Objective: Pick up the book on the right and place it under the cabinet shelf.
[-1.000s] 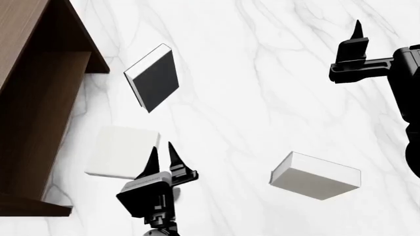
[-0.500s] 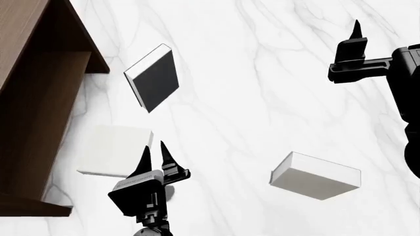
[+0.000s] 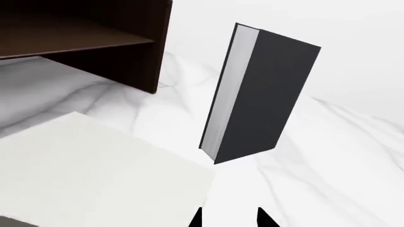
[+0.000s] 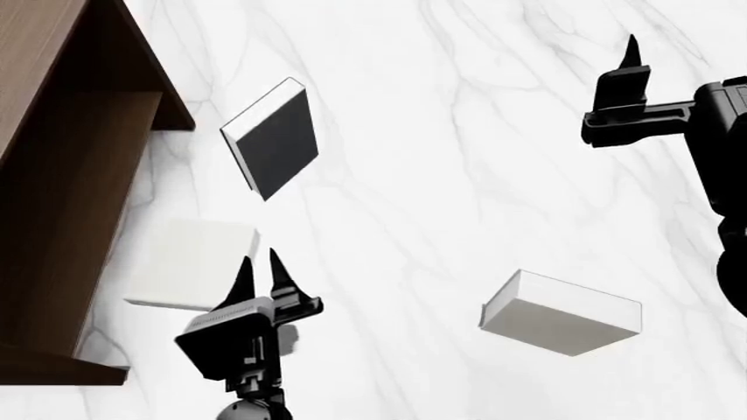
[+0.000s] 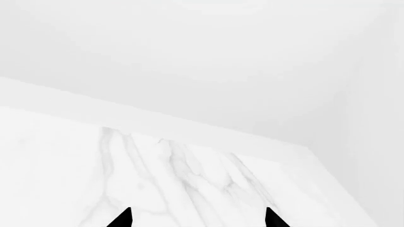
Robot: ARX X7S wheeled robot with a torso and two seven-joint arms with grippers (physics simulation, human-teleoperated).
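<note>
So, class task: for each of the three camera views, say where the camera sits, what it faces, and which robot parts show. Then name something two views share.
Head view: from the robot's head, looking down on the marble table; shows the left gripper, right gripper, cabinet shelf, three books.
Left wrist view: low by the left gripper, facing the standing dark book, the white book, the cabinet.
Right wrist view: by the right gripper, facing bare marble and wall.
Shared: head and left wrist views both show the dark book.
</note>
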